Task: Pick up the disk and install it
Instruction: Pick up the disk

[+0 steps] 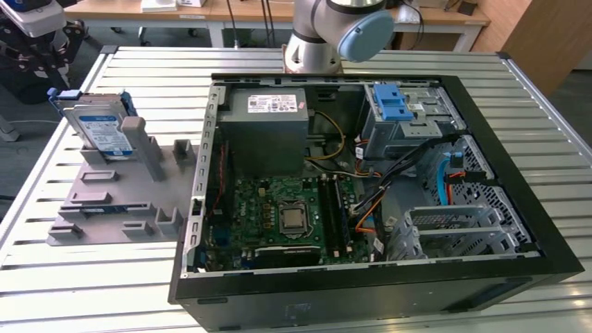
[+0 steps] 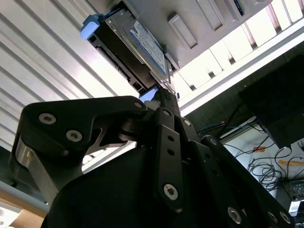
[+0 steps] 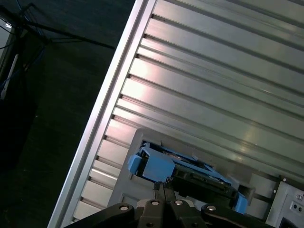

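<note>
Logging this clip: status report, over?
Gripper shut, empty, near the disk. Disk standing in grey holder, outside the open case. Nothing seen between them.

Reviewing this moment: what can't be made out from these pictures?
1. Gap between the claw and the disk: in the first wrist view the claw overlaps the blue bracket, so depth is unreadable.
2. Lower edge of the disk: in the exterior view the grey holder hides it.
3. Inside of the bay under the blue latch: in the exterior view, its metal casing hides it.
</note>
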